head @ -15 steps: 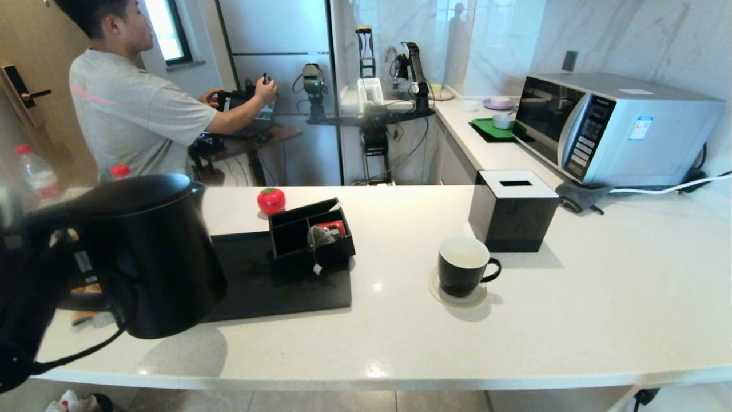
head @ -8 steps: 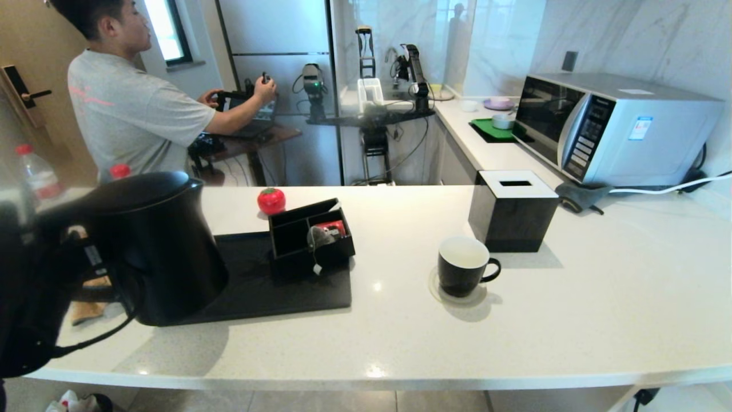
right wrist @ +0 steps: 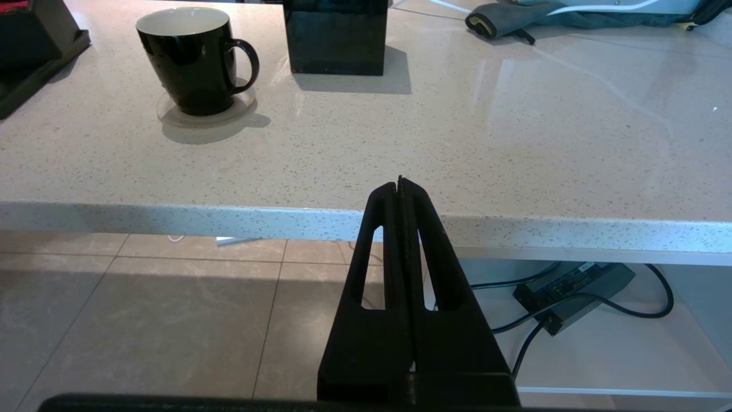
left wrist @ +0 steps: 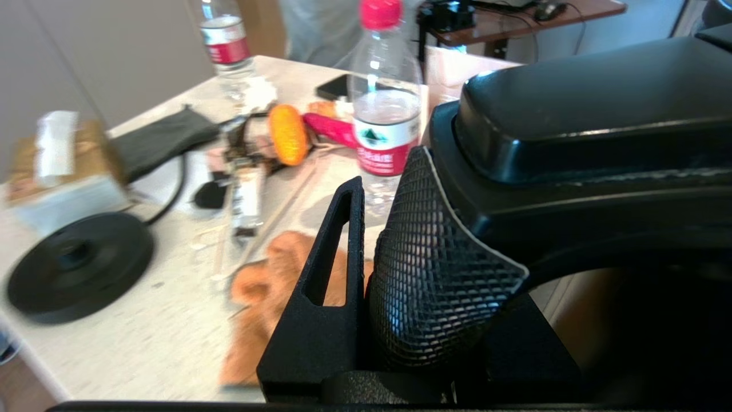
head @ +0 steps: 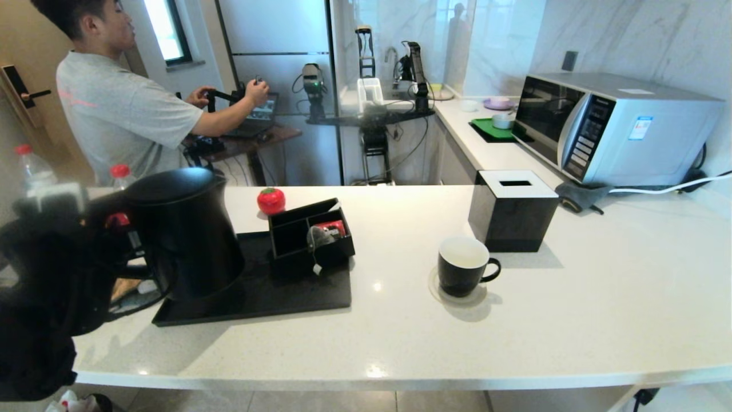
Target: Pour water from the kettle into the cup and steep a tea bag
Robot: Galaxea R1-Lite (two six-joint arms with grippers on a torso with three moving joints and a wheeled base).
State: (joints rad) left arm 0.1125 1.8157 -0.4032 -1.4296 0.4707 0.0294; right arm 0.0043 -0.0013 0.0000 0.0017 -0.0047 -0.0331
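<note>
White counter: left end effector (left wrist: 377, 269) pinches the kettle (head: 186, 229) handle; right end effector (right wrist: 402, 189) pressed together.

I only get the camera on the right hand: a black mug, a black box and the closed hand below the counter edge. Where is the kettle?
Observer: The kettle is upright at the counter's left end, over a black tray. The left hand grips its handle.
Operator: Is there a tea bag anywhere?
Observer: Yes, it sits in a black organiser box on that tray, its tag hanging over the front wall.
Operator: Is anybody else around?
Observer: A person in a grey shirt stands beyond the counter at the back left, with both hands on a control rig.
</note>
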